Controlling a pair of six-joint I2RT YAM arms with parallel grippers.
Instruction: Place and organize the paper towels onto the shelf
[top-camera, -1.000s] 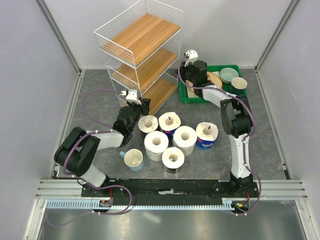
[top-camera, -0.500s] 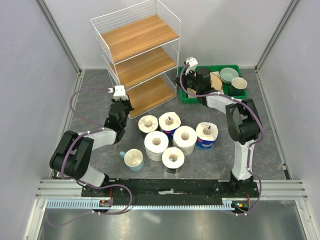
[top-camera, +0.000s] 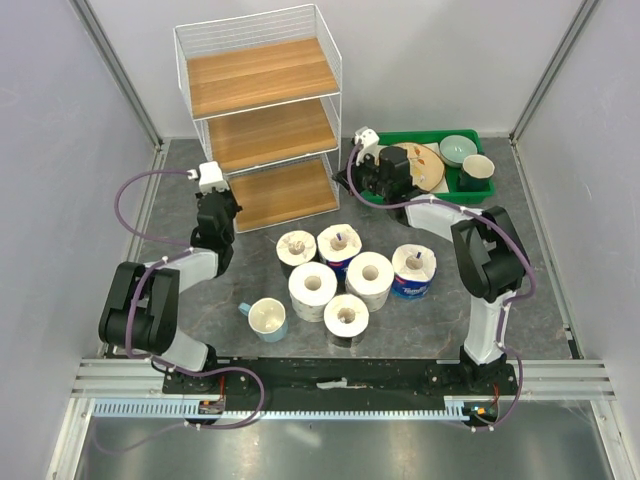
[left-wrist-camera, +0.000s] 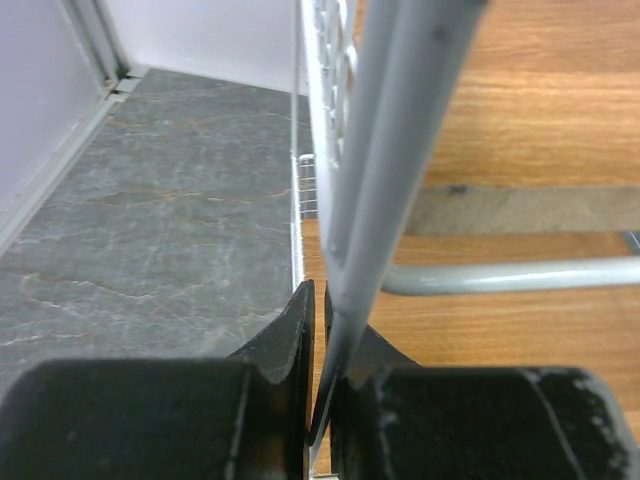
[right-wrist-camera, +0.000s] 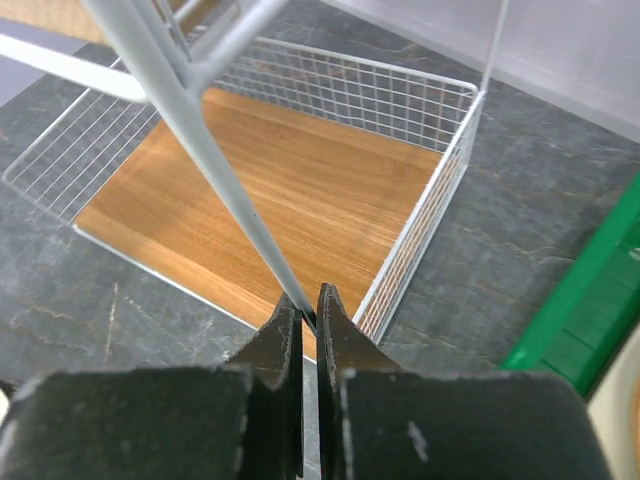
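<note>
The shelf (top-camera: 262, 75), a three-tier white wire rack with wooden boards, stands at the back, at a slight angle to the rear wall. My left gripper (top-camera: 222, 200) is shut on its front left post; in the left wrist view the jaws (left-wrist-camera: 320, 330) pinch that white post (left-wrist-camera: 390, 150). My right gripper (top-camera: 345, 178) is shut on the front right post, and its jaws (right-wrist-camera: 310, 310) clamp a thin wire over the bottom board (right-wrist-camera: 290, 190). The paper towels (top-camera: 340, 275), several rolls, stand clustered on end in front of the shelf, touched by neither gripper.
A pale cup with a blue handle (top-camera: 266, 318) sits left of the rolls. A green tray of dishes (top-camera: 430, 135) lies right of the shelf, just behind my right arm; its wall (right-wrist-camera: 580, 310) shows in the right wrist view. Grey walls close in both sides.
The shelf has swung from a skewed angle to nearly square with the back wall and shifted left. Both arms moved left with it, and the left gripper closed on its post.
</note>
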